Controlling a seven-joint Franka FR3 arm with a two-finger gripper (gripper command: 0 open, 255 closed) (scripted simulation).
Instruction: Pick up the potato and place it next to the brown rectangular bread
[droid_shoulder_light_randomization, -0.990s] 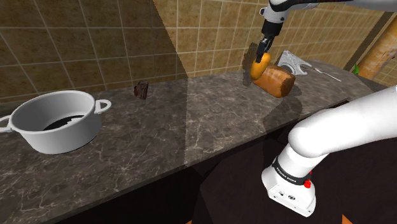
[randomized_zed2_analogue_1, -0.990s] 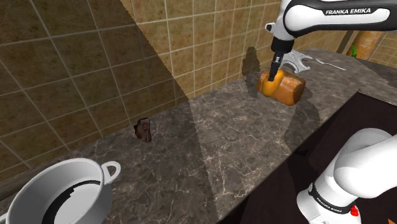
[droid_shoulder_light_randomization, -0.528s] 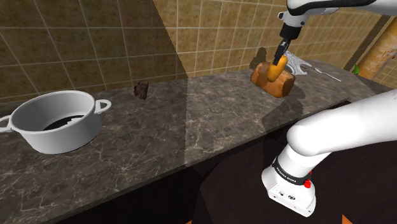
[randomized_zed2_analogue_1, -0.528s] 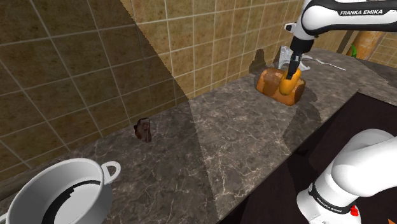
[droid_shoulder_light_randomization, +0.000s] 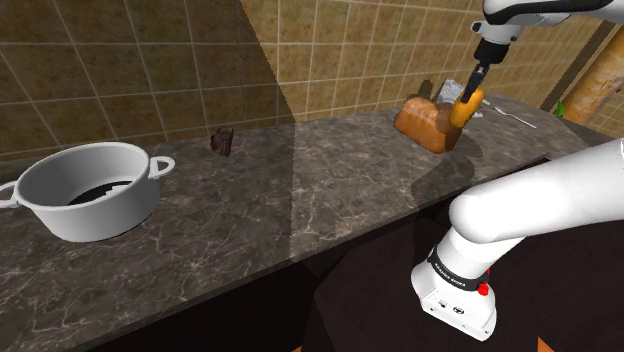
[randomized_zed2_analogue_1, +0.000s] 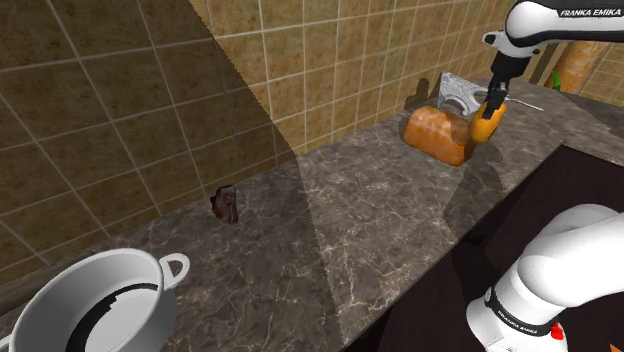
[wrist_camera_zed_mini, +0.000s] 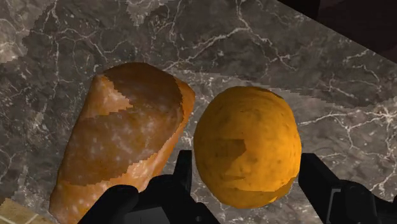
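The potato (droid_shoulder_light_randomization: 466, 105) (randomized_zed2_analogue_1: 487, 126) (wrist_camera_zed_mini: 248, 154), orange-brown and rounded, is pinched between your gripper's (droid_shoulder_light_randomization: 470, 96) (randomized_zed2_analogue_1: 491, 110) (wrist_camera_zed_mini: 248, 186) two black fingers, one pressed on each flank, as the wrist view makes plain. You have it just beside the brown rectangular bread (droid_shoulder_light_randomization: 425, 120) (randomized_zed2_analogue_1: 437, 135) (wrist_camera_zed_mini: 121, 146), at the loaf's end toward the shoulder view's right. In the wrist view the two lie side by side with only a thin line between them, and you cannot tell whether they touch. Nor can you tell whether the potato's underside meets the stone. The loaf lies on the dark marbled countertop (droid_shoulder_light_randomization: 300, 190) (randomized_zed2_analogue_1: 330, 240) (wrist_camera_zed_mini: 331, 70), close to the tan tiled wall (droid_shoulder_light_randomization: 150, 70) (randomized_zed2_analogue_1: 120, 100). The white arm (droid_shoulder_light_randomization: 540, 12) (randomized_zed2_analogue_1: 560, 22) reaches in from the upper right of both exterior views, the gripper pointing down at a slight slant. Just behind the bread, against the wall, you see a grey metal piece (randomized_zed2_analogue_1: 460, 92), and past it a thin pale utensil (droid_shoulder_light_randomization: 520, 119) lies on the counter. Well apart, further along the wall, a small dark brown object (droid_shoulder_light_randomization: 222, 141) (randomized_zed2_analogue_1: 226, 205) stands on the stone. At the far end of the counter sits a grey two-handled pot (droid_shoulder_light_randomization: 50, 215) (randomized_zed2_analogue_1: 40, 325). The robot's white base (droid_shoulder_light_randomization: 455, 300) (randomized_zed2_analogue_1: 520, 315) stands in front of the counter.
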